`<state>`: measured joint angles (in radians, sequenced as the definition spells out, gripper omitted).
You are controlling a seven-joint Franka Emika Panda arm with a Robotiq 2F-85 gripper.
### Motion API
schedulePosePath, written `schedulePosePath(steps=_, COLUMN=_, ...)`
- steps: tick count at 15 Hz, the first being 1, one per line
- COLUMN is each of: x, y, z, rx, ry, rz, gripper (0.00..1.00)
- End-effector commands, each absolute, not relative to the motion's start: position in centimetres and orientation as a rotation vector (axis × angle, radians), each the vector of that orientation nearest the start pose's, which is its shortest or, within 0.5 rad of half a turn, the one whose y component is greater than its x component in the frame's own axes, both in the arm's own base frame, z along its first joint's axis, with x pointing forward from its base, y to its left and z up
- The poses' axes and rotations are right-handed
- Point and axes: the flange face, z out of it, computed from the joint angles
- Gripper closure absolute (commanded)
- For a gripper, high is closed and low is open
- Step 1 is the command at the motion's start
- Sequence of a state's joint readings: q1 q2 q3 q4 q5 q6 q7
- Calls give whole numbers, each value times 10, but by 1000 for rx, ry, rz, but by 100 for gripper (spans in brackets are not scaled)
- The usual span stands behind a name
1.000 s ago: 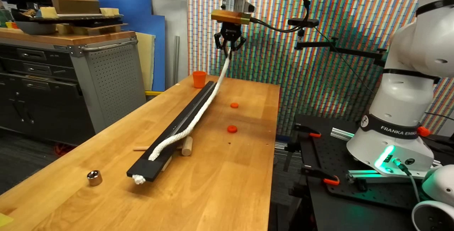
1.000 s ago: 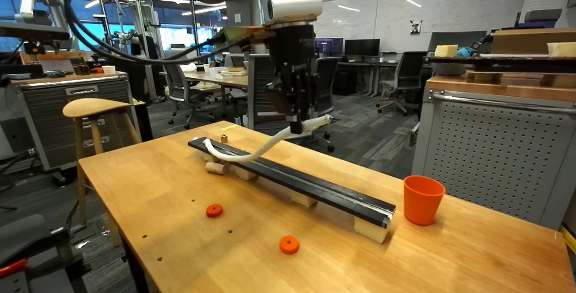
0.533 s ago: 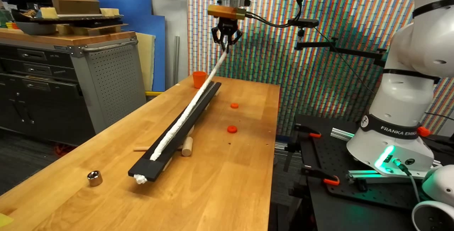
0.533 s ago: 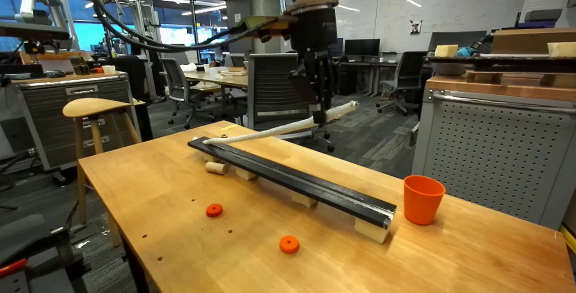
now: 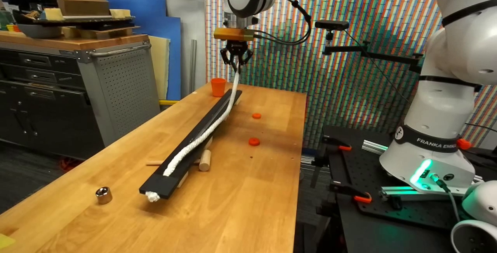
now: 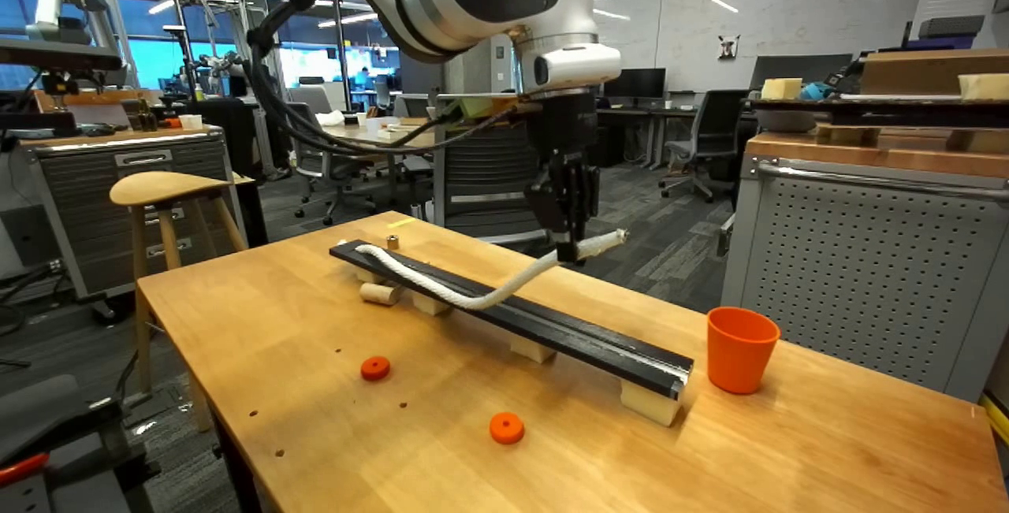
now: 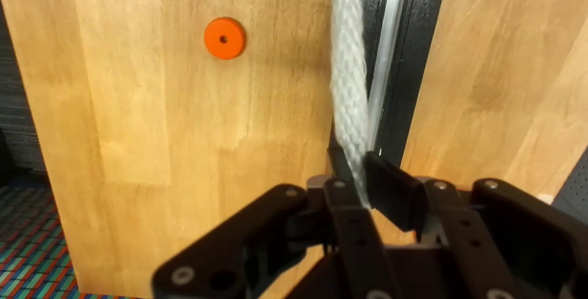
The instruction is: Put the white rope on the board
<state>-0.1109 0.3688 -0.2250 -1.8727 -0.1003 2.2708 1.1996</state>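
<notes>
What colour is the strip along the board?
Silvery grey. The strip on the black board shows best in the wrist view.

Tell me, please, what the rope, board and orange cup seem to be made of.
Rope: matte fibre, by its braided surface; cotton or synthetic, unclear.
Board: perhaps painted wood or plastic, by its faintly glossy black surface; its strip shines like metal.
Orange cup: probably smooth plastic, given its even colour.

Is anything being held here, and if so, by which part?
The gripper holds the white rope near the end raised off the board; a short tip sticks out past the grip.
</notes>
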Motion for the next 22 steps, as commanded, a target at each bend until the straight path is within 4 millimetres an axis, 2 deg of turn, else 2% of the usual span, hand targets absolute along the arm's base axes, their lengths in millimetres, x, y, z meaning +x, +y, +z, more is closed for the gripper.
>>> schedulePosePath(steps=1, x=628, y=-198, z=310, rx=-2473, ry=2192, rz=-163, gripper=96)
schedulePosePath(steps=6, x=642, y=-202, z=289, rx=-2455, ry=2256, rz=-165, gripper=96)
schedulePosePath(steps=14, x=641, y=-228, z=258, rx=-2296, ry=2449, rz=-163, gripper=96)
schedulePosePath(steps=18, x=640, y=-234, z=250, rx=-2227, ry=2508, rz=-146, gripper=96)
schedulePosePath(steps=22, x=638, y=-243, z=251, rx=-2126, ry=2556, rz=-155, gripper=96)
